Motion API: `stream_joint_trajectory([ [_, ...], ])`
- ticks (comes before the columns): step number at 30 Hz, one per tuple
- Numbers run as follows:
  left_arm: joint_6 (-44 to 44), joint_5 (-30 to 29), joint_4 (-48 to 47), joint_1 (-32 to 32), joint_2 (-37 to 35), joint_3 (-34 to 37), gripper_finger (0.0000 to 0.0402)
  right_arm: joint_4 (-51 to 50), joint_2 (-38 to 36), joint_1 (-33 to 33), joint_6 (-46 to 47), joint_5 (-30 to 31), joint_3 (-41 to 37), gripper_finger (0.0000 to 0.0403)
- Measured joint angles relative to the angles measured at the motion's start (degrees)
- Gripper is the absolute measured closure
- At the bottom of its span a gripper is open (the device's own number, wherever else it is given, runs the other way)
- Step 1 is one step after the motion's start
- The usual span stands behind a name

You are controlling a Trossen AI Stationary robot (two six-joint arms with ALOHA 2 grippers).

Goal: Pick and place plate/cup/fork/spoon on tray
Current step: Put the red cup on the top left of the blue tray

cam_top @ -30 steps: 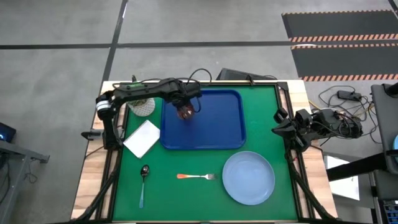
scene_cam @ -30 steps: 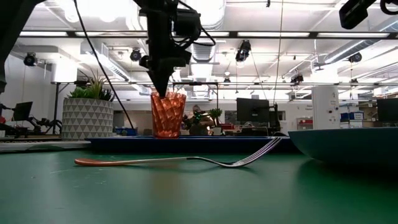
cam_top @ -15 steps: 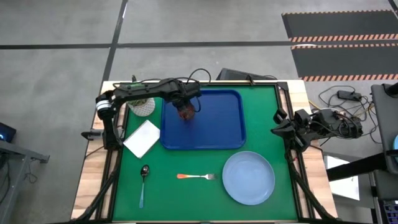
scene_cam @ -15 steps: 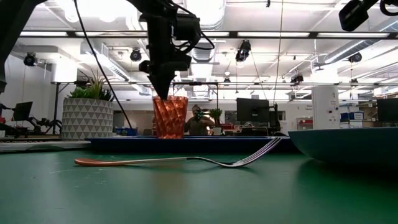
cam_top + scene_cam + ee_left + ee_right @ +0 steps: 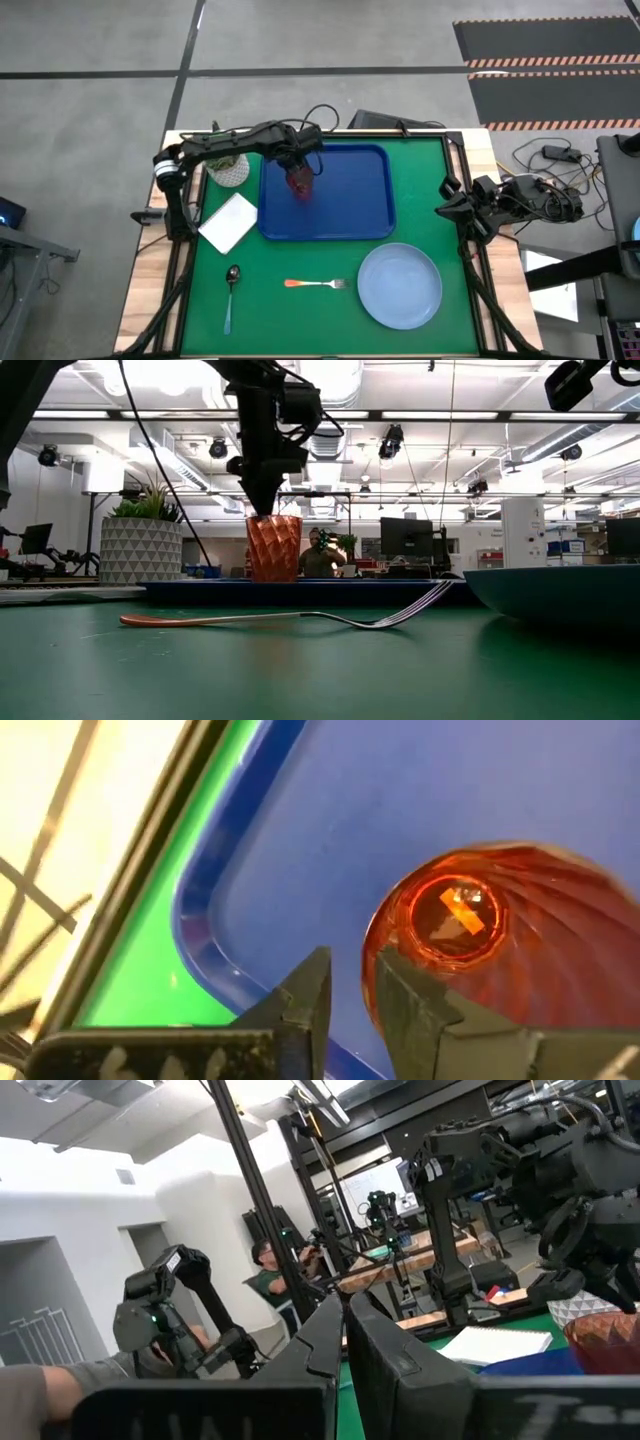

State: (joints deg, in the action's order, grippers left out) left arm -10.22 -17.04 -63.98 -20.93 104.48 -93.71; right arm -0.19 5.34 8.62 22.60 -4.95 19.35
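Tray (image 5: 350, 215): floor lay bare except its back-left part, where the cup (image 5: 300, 186) stood under the left hand (image 5: 297, 170).
Tabletop front: plate (image 5: 400, 285), fork (image 5: 316, 284), spoon (image 5: 230, 290) lay apart, with green gaps between them.

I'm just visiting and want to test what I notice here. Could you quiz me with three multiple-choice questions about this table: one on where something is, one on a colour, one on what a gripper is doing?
1. Where does the cup stand?
A. on the plate
B. in the tray
C. on the green mat

2. What colour is the fork handle?
A. orange
B. light blue
C. white

3. How is the left gripper right now?
A. carrying the spoon
B. gripping the plate's rim
C. jaws parted at the cup's rim

Answers: 1 B, the high view shows the cup inside the blue tray. 2 A, the handle is orange. 3 C, the left wrist view shows a gap between the fingers.
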Motion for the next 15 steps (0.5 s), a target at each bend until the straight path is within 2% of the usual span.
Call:
stream_joint_trajectory([
  [8, -2.2, 3.3, 0.5, 3.4, -4.6, -2.0, 0.0341, 0.0, 0.0, 0.0, 0.0, 0.0, 0.0, 0.0394],
  [15, -2.9, 3.3, 2.3, 8.6, -5.2, 2.6, 0.0369, 0.0, 0.0, 0.0, -0.1, 0.0, 0.0, 0.0394],
])
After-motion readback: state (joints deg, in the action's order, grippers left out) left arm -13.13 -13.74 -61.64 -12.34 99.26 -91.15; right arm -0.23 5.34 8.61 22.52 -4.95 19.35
